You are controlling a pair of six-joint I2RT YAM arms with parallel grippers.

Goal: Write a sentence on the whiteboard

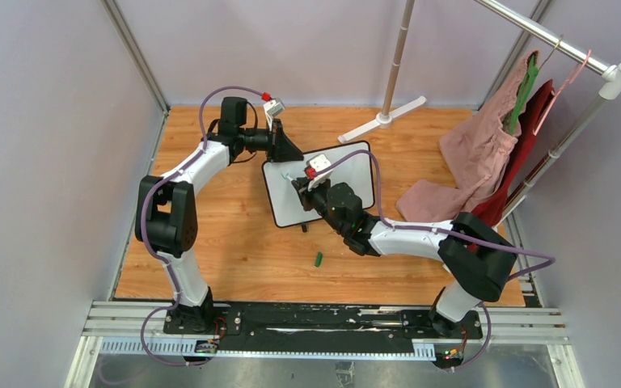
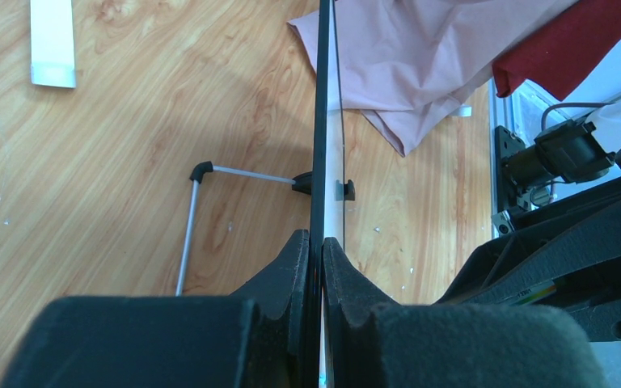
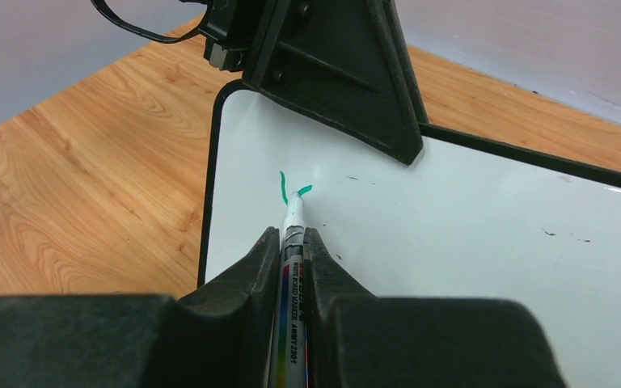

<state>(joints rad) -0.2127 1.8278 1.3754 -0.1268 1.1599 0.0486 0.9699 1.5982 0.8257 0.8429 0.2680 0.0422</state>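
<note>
**A:** The whiteboard (image 1: 285,206): where is it, and who has it?

**B:** It is on the wooden table (image 1: 234,242), between the two arms. At its upper left edge the left gripper (image 2: 317,242) is clamped tight on the thin black rim, with nothing else in its hold.

**A:** And which way does it lie?

**B:** Its long axis runs left to right, slanting away from the arms toward the right. It seems to stand on its small feet, with the white face turned up toward the right arm.

**A:** What's at the face?

**B:** The right gripper (image 3: 291,242) is closed narrowly around a marker (image 3: 289,291). The tip is on the board near the upper left corner, just below the left gripper. Only a short green stroke (image 3: 282,187) is there, so I'd judge the sentence is barely begun, mid first letter.

**A:** What does the next move call for?

**B:** Probably light, even tip pressure, moving down the board toward its lower edge. The left grip must brace the board against that push.
</note>
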